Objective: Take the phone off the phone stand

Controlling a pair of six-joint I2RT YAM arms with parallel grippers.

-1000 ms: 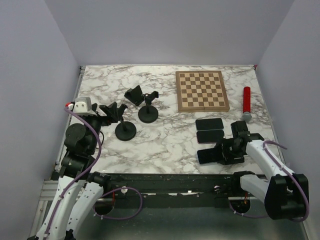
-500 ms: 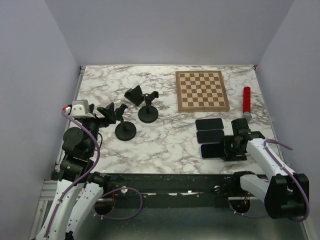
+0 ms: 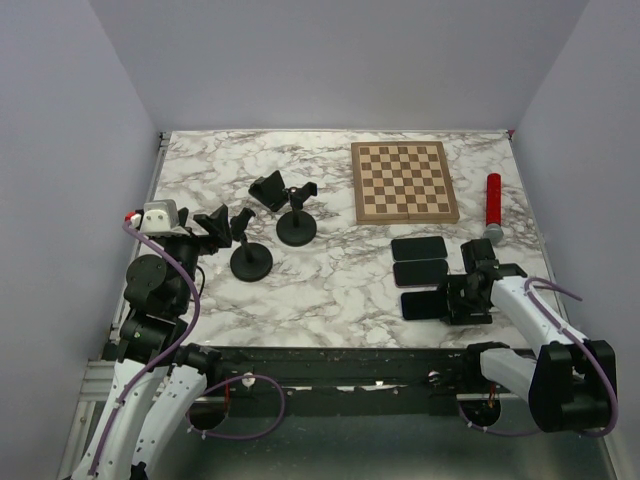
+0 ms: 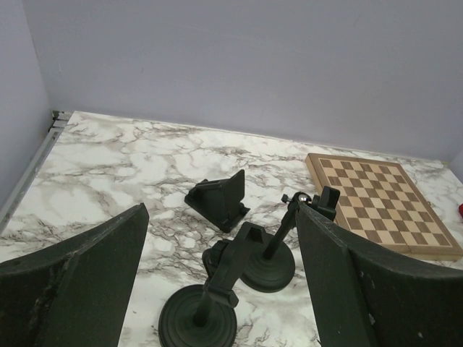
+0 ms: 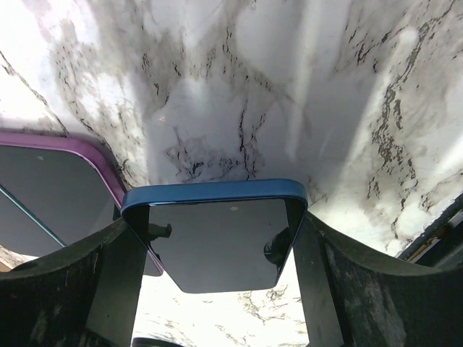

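While the right claw (image 5: pixel 217 217) stands clamped on the long edges of a blue-rimmed phone (image 5: pixel 213 242), that phone juts forward from between its fingers (image 5: pixel 72 289) over the marble desk (image 5: pixel 239 87). Whether it touches the desk cannot be told. A purple-rimmed phone (image 5: pixel 51 184) lies just beside this claw's left finger. The left claw (image 4: pixel 221 217) hangs with jaws wide apart, gripping nothing. Just ahead of it stand two round-based phone stands (image 4: pixel 199 318), both without phones. A wedge-shaped stand (image 4: pixel 221 202) sits farther ahead, and a chessboard (image 4: pixel 376 202) lies ahead to its right.
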